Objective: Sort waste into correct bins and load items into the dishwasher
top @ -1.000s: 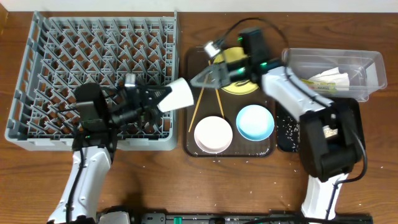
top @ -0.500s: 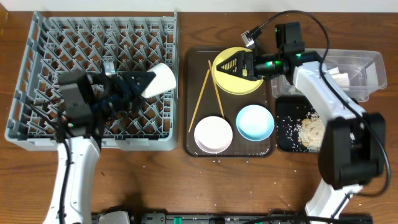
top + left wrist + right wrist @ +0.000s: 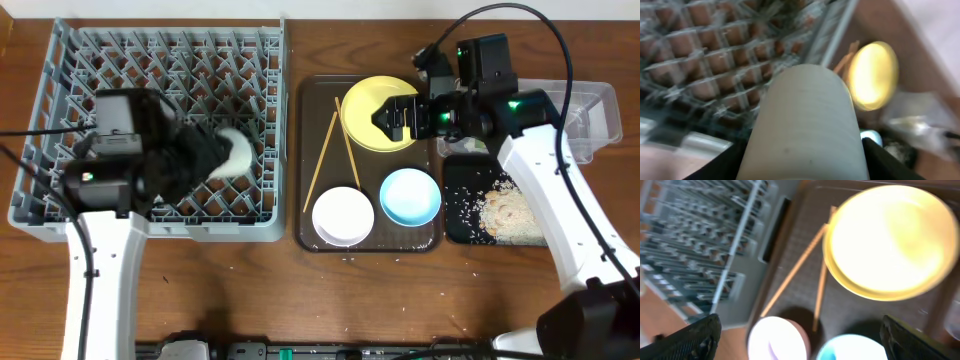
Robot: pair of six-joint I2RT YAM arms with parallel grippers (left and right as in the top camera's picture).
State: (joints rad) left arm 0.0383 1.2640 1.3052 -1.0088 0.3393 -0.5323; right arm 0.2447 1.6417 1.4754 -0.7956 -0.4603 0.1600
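Note:
My left gripper [image 3: 215, 160] is shut on the small white cup [image 3: 234, 155] and holds it over the right part of the grey dish rack [image 3: 110, 70]. In the left wrist view the cup [image 3: 805, 120] fills the space between the gripper's fingers [image 3: 802, 167]. My right gripper [image 3: 393, 118] is open and empty above the yellow plate [image 3: 362, 108]; the right wrist view shows its fingers [image 3: 690, 340] wide apart. The plate [image 3: 895, 240], two chopsticks [image 3: 322, 160], the white bowl [image 3: 343, 215] and the blue bowl [image 3: 410, 196] lie on the brown tray [image 3: 310, 100].
The black tray [image 3: 460, 230] right of the brown tray holds rice-like crumbs [image 3: 503, 208]. The clear tub [image 3: 590, 105] stands behind it, mostly covered by my right arm. The rack's wall [image 3: 735, 265] runs close beside the brown tray.
My left gripper has carried the cup leftward, further over the rack. My right gripper has moved right from the chopsticks to above the plate.

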